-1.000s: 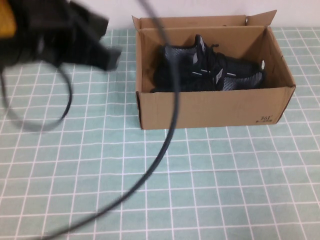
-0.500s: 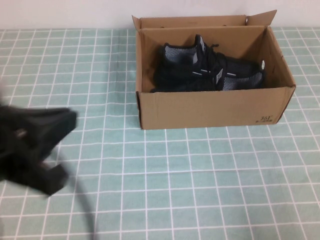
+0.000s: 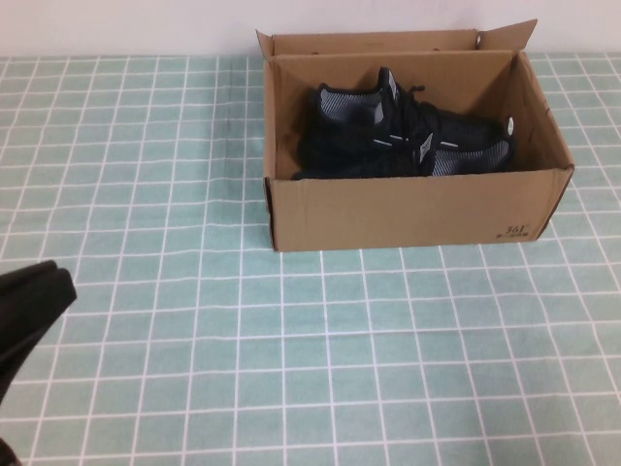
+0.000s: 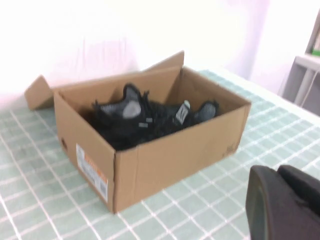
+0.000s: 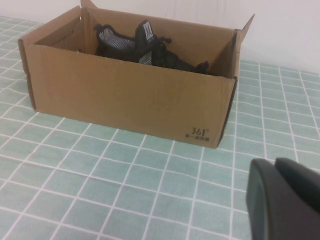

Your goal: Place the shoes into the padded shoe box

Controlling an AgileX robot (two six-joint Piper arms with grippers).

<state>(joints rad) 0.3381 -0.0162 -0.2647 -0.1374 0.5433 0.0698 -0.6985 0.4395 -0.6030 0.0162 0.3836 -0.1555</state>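
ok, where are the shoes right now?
In the high view the shoes lie side by side inside the cardboard shoe box, at the far middle of the table; neither tool is near them.

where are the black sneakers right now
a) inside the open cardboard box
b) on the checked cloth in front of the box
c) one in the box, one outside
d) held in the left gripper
a: both shoes lie inside the open shoe box; the left gripper is at the table's near left edge, and the right gripper is back from the box.

The counter [image 3: 194, 194] has a green cloth with white squares. A plain white wall [image 3: 126, 24] stands behind it.
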